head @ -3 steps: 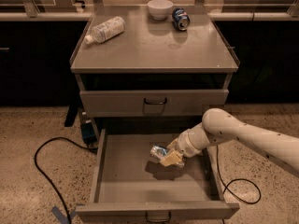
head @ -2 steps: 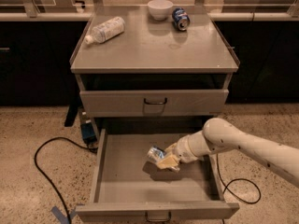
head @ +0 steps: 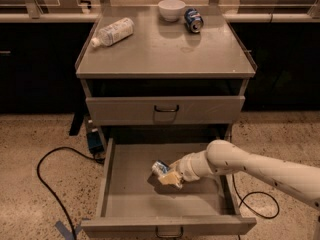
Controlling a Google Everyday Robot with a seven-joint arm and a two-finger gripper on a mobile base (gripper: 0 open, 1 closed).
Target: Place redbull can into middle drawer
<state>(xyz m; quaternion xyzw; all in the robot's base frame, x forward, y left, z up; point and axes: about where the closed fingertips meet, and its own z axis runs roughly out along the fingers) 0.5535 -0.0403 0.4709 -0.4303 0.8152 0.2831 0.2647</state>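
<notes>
The middle drawer (head: 127,199) is pulled wide open at the bottom of the grey cabinet, its handle at the front edge. My gripper (head: 168,176) reaches in from the right on a white arm and sits low inside the drawer, near its middle. It is shut on the redbull can (head: 160,167), a slim silver-and-blue can that lies tilted in the fingers, close to the drawer floor. I cannot tell whether the can touches the floor.
The shut upper drawer (head: 165,110) sits above. On the cabinet top (head: 160,54) lie a clear plastic bottle (head: 113,32), a white bowl (head: 171,9) and a dark blue can (head: 193,20). A black cable (head: 50,179) runs over the floor at the left.
My gripper has moved a little to the left and lower inside the drawer with the can still in it.
</notes>
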